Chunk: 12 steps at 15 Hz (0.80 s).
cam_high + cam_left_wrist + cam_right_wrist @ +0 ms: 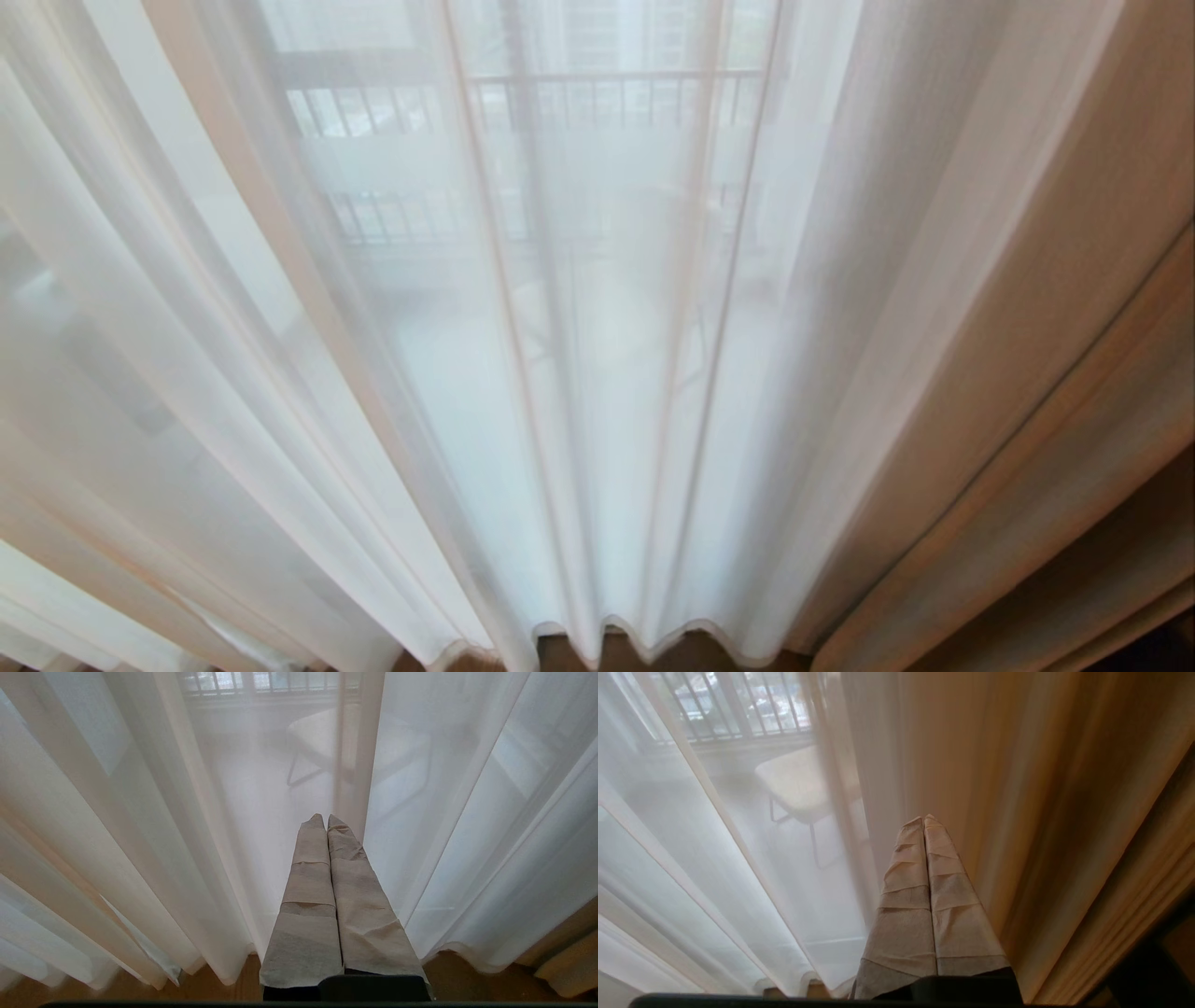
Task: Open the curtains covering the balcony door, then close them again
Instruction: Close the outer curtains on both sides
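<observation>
The curtains hang drawn across the whole head view: a white sheer [523, 373] over the left and middle, and a thick beige drape [1046, 355] at the right. Through the sheer the balcony door [519, 149] shows only faintly, as a dark upright frame and a pale frosted band. Neither arm is in the head view. My left gripper [325, 817] is shut with nothing in it, its tape-wrapped fingers [308, 891] pointing at the sheer's folds [196, 835]. My right gripper [923, 819] is also shut and empty, pointing where the sheer [738, 868] meets the beige drape [994, 788].
A dark-barred railing [616, 98] and a pale chair [322, 737] stand on the balcony behind the sheer; the chair [798, 784] also shows in the right wrist view. Wooden floor [224, 989] runs under the curtain hems.
</observation>
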{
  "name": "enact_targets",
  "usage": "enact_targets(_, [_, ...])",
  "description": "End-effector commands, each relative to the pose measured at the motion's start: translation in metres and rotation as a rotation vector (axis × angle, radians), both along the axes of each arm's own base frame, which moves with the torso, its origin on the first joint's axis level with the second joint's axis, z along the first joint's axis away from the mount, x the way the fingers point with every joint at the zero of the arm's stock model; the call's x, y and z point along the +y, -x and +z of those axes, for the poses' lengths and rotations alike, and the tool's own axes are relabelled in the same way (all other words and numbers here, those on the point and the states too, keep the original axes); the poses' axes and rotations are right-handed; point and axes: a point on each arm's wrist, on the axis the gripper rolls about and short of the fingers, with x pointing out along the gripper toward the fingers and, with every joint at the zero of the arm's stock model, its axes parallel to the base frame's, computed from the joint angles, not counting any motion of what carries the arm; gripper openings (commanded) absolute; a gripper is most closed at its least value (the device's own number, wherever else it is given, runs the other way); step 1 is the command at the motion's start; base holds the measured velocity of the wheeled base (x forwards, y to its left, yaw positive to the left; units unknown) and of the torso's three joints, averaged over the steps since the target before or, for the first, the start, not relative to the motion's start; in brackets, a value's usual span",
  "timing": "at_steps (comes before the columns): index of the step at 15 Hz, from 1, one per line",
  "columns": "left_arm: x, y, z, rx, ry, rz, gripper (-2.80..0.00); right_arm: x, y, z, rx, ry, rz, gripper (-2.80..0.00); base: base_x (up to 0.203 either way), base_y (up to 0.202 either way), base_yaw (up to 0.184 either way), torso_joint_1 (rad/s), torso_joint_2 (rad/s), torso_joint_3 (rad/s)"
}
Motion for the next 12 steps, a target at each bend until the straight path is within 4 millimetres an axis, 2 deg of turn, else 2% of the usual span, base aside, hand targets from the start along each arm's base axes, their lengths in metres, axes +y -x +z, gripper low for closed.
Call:
enact_targets(1, [0.0, 0.0, 0.0, 0.0, 0.0, 0.0, -2.8, 0.0, 0.007, 0.027, -0.042, -0.001, -0.009, -2.8, 0.0, 0.0, 0.0, 0.0, 0.0, 0.0])
enact_targets(4, [0.0, 0.0, 0.0, 0.0, 0.0, 0.0, -2.8, -0.002, 0.003, 0.063, -0.029, -0.005, -0.09, -2.8, 0.0, 0.0, 0.0, 0.0, 0.0, 0.0])
enact_targets(6, [0.0, 0.0, 0.0, 0.0, 0.0, 0.0, -2.8, -0.001, -0.008, 0.09, -0.009, -0.007, -0.18, -2.8, 0.0, 0.0, 0.0, 0.0, 0.0, 0.0])
enact_targets(8, [0.0, 0.0, 0.0, 0.0, 0.0, 0.0, -2.8, 0.0, -0.022, 0.113, -0.006, -0.01, -0.339, -2.8, 0.0, 0.0, 0.0, 0.0, 0.0, 0.0])
enact_targets(10, [0.0, 0.0, 0.0, 0.0, 0.0, 0.0, -2.8, 0.0, -0.031, 0.13, -0.015, 0.001, -0.419, -2.8, 0.0, 0.0, 0.0, 0.0, 0.0, 0.0])
enact_targets(11, [0.0, 0.0, 0.0, 0.0, 0.0, 0.0, -2.8, 0.0, -0.035, 0.138, -0.022, 0.012, -0.42, 0.0, 0.0, 0.0, 0.0, 0.0, 0.0, 0.0])
enact_targets(12, [0.0, 0.0, 0.0, 0.0, 0.0, 0.0, -2.8, 0.0, -0.038, 0.147, -0.027, 0.024, -0.421, 0.0, 0.0, 0.0, 0.0, 0.0, 0.0, 0.0])
